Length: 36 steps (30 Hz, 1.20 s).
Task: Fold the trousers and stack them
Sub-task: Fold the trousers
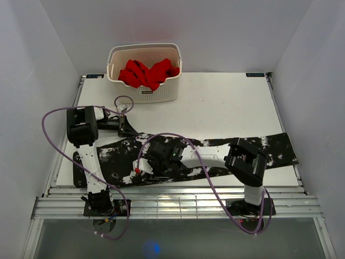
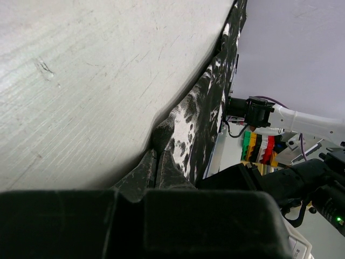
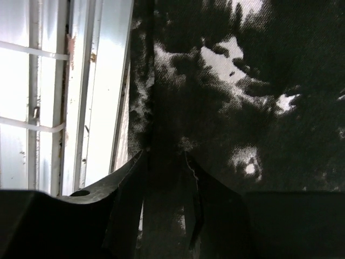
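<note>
Behind the trousers (image 1: 280, 148), pinched by left tool (image 2: 157, 174), stands a basket (image 1: 144, 97).

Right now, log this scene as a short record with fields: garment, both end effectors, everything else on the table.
trousers: black with white speckles, spread lengthwise along the near edge of the table, not yet folded
left end effector: shut on the trousers' far edge, toward the left arm's side
right end effector: fingers either side of the fabric at the near edge; a firm grip cannot be told
basket: white, perforated, at the table's far edge, apart from the trousers
red garment: crumpled inside the basket
</note>
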Each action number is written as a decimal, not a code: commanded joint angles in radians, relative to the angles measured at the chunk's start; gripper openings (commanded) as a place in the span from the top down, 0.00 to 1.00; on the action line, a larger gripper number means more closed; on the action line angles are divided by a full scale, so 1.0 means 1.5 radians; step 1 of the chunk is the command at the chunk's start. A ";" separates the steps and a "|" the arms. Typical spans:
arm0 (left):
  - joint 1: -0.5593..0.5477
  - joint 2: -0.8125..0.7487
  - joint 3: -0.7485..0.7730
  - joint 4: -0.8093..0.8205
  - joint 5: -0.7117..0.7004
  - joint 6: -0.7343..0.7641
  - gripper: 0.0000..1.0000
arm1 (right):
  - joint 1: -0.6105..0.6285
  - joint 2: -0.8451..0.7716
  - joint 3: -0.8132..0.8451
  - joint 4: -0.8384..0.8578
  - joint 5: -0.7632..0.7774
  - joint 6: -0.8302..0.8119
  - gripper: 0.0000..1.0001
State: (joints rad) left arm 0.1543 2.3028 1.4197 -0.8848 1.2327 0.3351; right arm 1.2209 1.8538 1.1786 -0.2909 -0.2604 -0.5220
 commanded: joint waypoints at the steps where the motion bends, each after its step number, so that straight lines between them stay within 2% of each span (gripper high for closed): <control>1: 0.007 -0.020 0.002 0.039 -0.010 0.013 1.00 | 0.007 0.011 0.027 0.023 0.011 0.011 0.64; 4: 0.010 -0.015 0.005 0.043 -0.013 0.008 1.00 | 0.011 0.012 0.025 0.020 0.006 0.009 0.75; 5: 0.011 -0.013 0.009 0.044 -0.013 0.007 1.00 | 0.012 0.009 0.024 0.019 0.002 0.009 0.84; 7: 0.014 -0.010 0.012 0.045 -0.018 0.006 1.00 | 0.012 0.001 0.020 0.017 -0.002 0.009 0.92; 20: 0.020 0.000 0.029 0.068 -0.065 -0.006 1.00 | 0.025 -0.071 0.011 -0.055 -0.067 0.028 0.92; 36: 0.022 0.019 0.080 0.085 -0.111 -0.029 1.00 | 0.044 0.059 0.106 -0.200 -0.090 -0.011 0.92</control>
State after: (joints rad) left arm 0.1623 2.3196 1.4815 -0.8997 1.1706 0.2691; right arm 1.2526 1.9266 1.3033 -0.4488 -0.2924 -0.5396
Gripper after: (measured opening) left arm 0.020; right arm 0.083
